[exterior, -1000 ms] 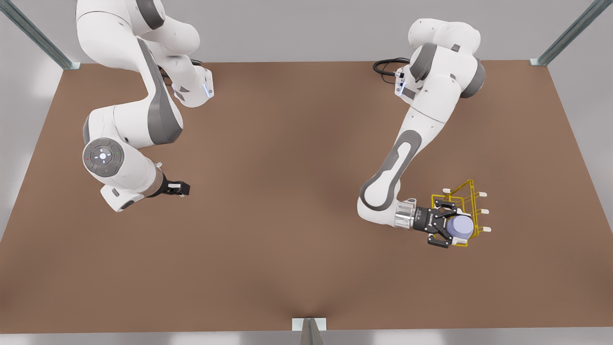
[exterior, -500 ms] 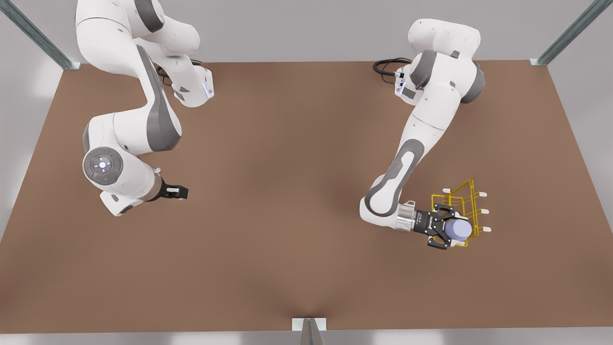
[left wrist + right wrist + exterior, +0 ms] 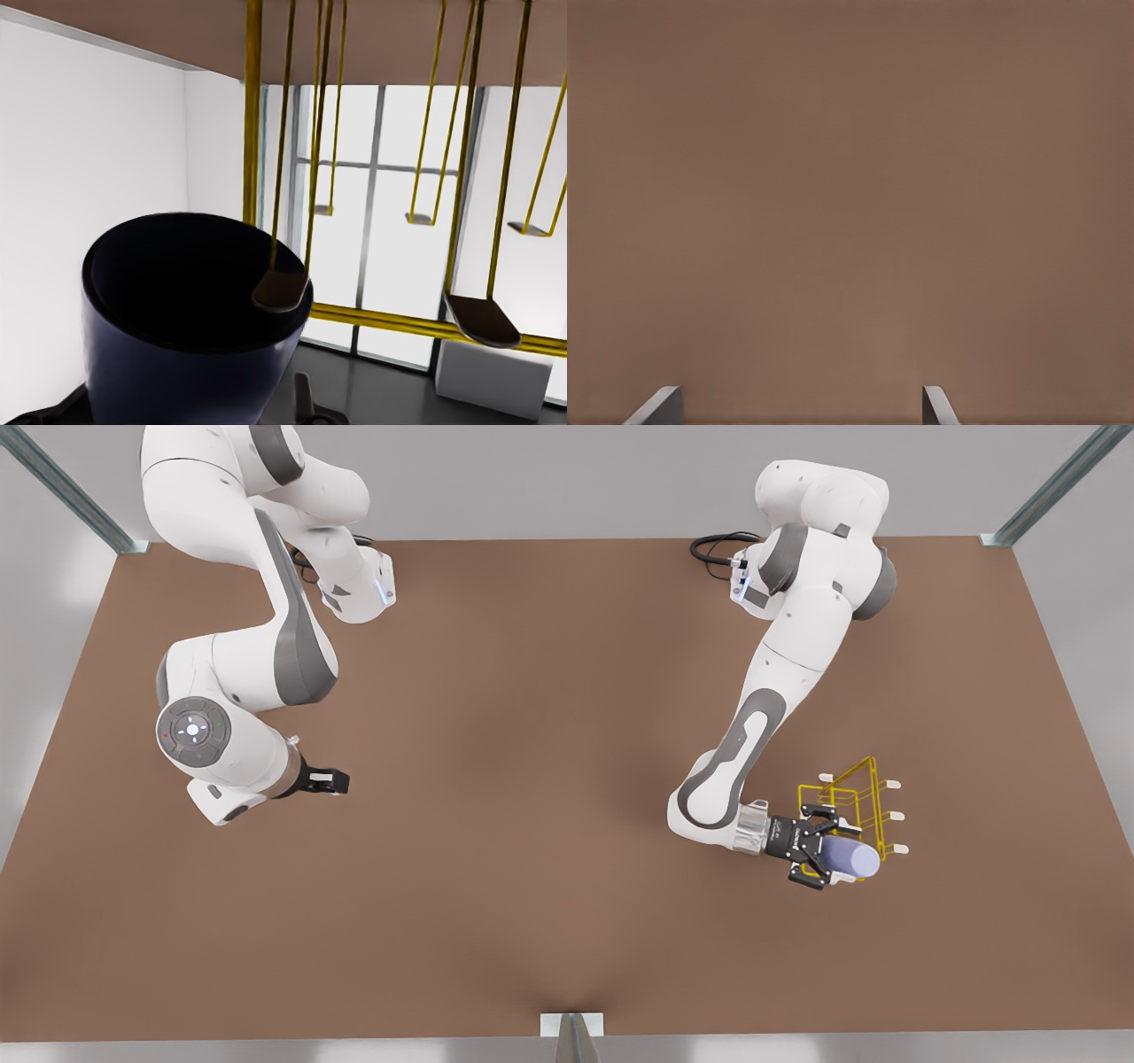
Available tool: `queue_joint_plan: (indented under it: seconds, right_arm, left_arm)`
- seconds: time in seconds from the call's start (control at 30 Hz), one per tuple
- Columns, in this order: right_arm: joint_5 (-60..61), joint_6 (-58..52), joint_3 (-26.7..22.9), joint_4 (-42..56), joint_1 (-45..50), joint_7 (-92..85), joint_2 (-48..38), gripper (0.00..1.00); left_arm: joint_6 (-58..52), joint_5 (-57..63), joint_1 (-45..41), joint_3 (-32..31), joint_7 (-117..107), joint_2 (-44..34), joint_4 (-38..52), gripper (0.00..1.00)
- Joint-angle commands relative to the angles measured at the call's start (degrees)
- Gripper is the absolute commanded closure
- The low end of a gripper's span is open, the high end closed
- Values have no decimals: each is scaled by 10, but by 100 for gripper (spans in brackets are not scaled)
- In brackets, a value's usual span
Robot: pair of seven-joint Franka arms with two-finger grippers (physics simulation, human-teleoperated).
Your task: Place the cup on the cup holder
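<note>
The pale lavender-blue cup (image 3: pixel 852 858) lies tilted on its side against the near lower end of the yellow wire cup holder (image 3: pixel 858 808), at the front view's right. My left gripper (image 3: pixel 826 850) is open around the cup from the side facing the front view's left. In the left wrist view the cup (image 3: pixel 190 328) shows its dark mouth, and one holder peg (image 3: pixel 282 290) sits at its rim. Other pegs (image 3: pixel 483 320) hang free. My right gripper (image 3: pixel 330 781) waits open, low over the table at the front view's left, its fingertips (image 3: pixel 937 405) apart.
The brown table (image 3: pixel 532 779) spreads between the two arms. Metal frame posts (image 3: pixel 571 1036) stand at the table's near edge and far corners. A black cable (image 3: pixel 713 545) loops by the base of the arm at the cup.
The left gripper has hardly moved, while the cup has tipped from end-on to side-on between its open fingers, toward the holder's lower pegs. The right arm shifted only slightly.
</note>
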Motion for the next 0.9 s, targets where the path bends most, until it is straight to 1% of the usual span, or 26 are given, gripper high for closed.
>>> queue_joint_plan:
  seconds: [0.0,0.3,0.4,0.43,0.53,0.57,0.6,0.63,0.67,0.7,0.73,0.77,0.8,0.83,0.87]
  right_arm:
    - [0,0,0,0,0,0,-1,0]
    - [0,0,0,1,-1,0,-1,0]
    - [0,0,0,1,1,0,-2,0]
    - [0,0,0,2,0,-1,-2,0]
    - [-1,0,0,2,0,-1,-2,0]
    - [-1,0,0,2,0,-1,-2,0]
    - [-1,0,0,2,0,-1,-2,0]
    - [-1,0,0,2,0,-1,-1,0]
    - [-1,0,0,2,0,-1,-2,0]
    - [-1,-1,0,2,0,-1,-2,0]
    - [-1,0,0,2,0,-1,-2,0]
    - [-1,0,0,2,1,-1,-1,0]
    - [-1,0,0,2,0,-1,-2,0]
    - [0,0,0,2,0,-1,-2,0]
    - [0,0,0,2,1,-1,-1,0]
  left_arm:
    - [0,0,0,0,-37,-1,0,0]
    - [-26,0,-17,-3,-8,-15,2,0]
    - [-27,1,-31,-3,32,-20,28,0]
    - [-26,1,-35,-4,58,-43,30,0]
    - [-30,-32,-51,-31,82,-83,49,0]
    - [-30,-67,-48,-66,93,-103,73,0]
    - [-30,-136,-52,-71,105,-105,129,0]
    - [-29,-172,-51,-81,111,-104,162,0]
    - [-21,-266,-47,-87,109,-104,225,0]
    - [-11,-413,-29,-86,100,-104,320,0]
    - [-11,-571,16,-87,10,-104,363,0]
    - [-11,-785,86,-87,-191,-108,387,0]
    - [13,-901,127,-87,-420,-124,392,0]
    - [42,-914,134,-87,-511,-150,393,0]
    - [20,-958,145,-68,-510,-203,388,0]
